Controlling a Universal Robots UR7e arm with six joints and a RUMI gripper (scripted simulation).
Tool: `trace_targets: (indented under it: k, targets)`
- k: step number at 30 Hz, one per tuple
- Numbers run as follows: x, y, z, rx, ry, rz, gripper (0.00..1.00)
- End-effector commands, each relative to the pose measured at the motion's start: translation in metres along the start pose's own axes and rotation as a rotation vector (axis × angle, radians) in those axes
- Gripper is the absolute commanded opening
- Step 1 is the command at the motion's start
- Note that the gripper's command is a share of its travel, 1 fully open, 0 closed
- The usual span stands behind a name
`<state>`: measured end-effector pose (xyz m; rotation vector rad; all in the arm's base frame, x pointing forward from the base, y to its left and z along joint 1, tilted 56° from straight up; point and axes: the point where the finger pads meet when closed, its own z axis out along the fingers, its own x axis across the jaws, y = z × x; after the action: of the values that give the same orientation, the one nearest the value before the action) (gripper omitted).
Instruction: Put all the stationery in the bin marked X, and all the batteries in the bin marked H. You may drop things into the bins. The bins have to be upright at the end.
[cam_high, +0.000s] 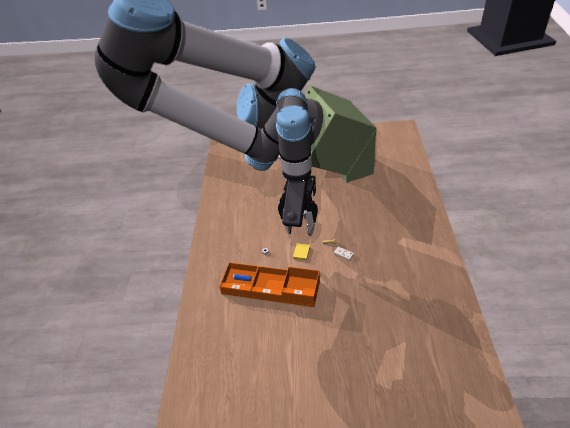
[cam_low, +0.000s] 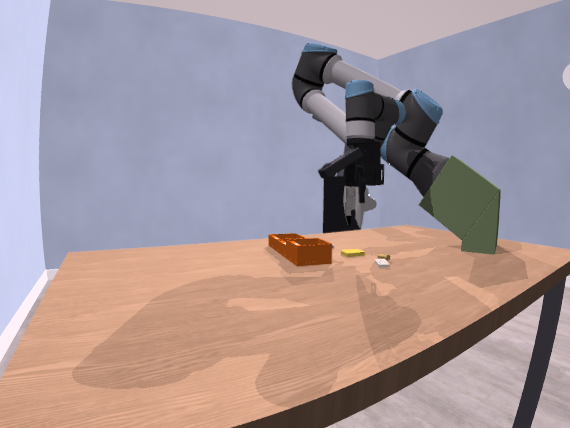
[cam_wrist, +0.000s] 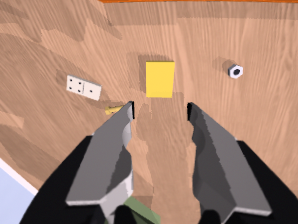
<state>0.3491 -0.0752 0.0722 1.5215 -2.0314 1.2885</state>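
While I'm hanging over the table (cam_high: 300, 350) in the top view, my claw (cam_high: 299, 229) points down near the far half of the board, a bit closer to the left edge than the right. It's partly open with nothing in it. Just past my tips lies the yellow sticky pad (cam_high: 301, 251), with a small nut (cam_high: 265, 251) to its left and a little yellow bit (cam_high: 328, 241) plus a white domino (cam_high: 343, 253) toward the right edge. Nearer the front edge sits the orange three-bin tray (cam_high: 270, 295), and the blue battery (cam_high: 242, 277) is already lying in its left compartment. Can't read the bin labels from here.

From the exterior view, my claw (cam_low: 361, 206) hangs above the far edge area, well off the wood. The tray (cam_low: 300, 248), pad (cam_low: 352, 252), yellow bit (cam_low: 383, 256) and domino (cam_low: 382, 262) all sit on the table (cam_low: 200, 320) in a loose row, apart from each other.

Wrist view: my fingers frame bare wood, gap between them plain to see, holding nothing. The pad (cam_wrist: 160, 79) sits flat just beyond the tips, roughly centred. Domino (cam_wrist: 83, 87) off to one side, nut (cam_wrist: 235, 71) to the other, and the yellow bit (cam_wrist: 113, 109) peeks out beside one fingertip.
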Motion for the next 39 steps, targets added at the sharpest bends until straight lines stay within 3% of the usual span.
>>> trace_targets:
  k: [1,6,21,39]
  targets:
    - [0.000,0.004,0.001,-0.005,0.001,-0.005,0.33]
    - [0.000,0.004,0.001,-0.005,0.001,-0.005,0.33]
    - [-0.001,0.003,0.059,-0.006,0.001,-0.005,0.33]
    - [-0.001,-0.004,0.067,-0.004,0.001,-0.002,0.33]
